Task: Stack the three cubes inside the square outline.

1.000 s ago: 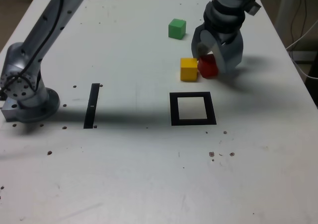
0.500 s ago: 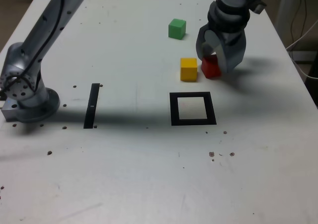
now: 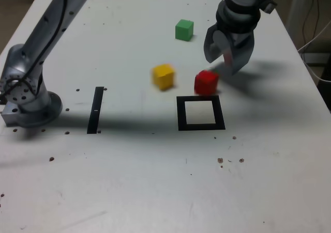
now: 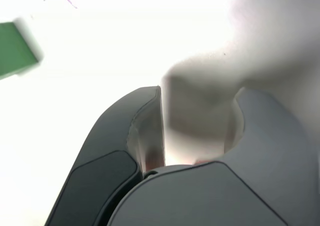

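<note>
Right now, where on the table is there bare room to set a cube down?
Bare: the square outline's cream centre, the stretch between it and the black strip, and the whole near table. Crowded: just behind the outline, around the red cube, yellow cube and gripper.

arm: reaching across from base, bent down | claw (image 3: 226, 60): empty, pointing down

We see the yellow cube (image 3: 163, 76) and red cube (image 3: 206, 82) smeared by motion blur in the exterior view, their edges soft. In the wrist view the green cube (image 4: 16, 49) is cut off by the picture's edge and blurred, the table (image 4: 125, 40) is washed out to white, and the gripper (image 4: 197, 136) shows as large, sharp dark shapes.
</note>
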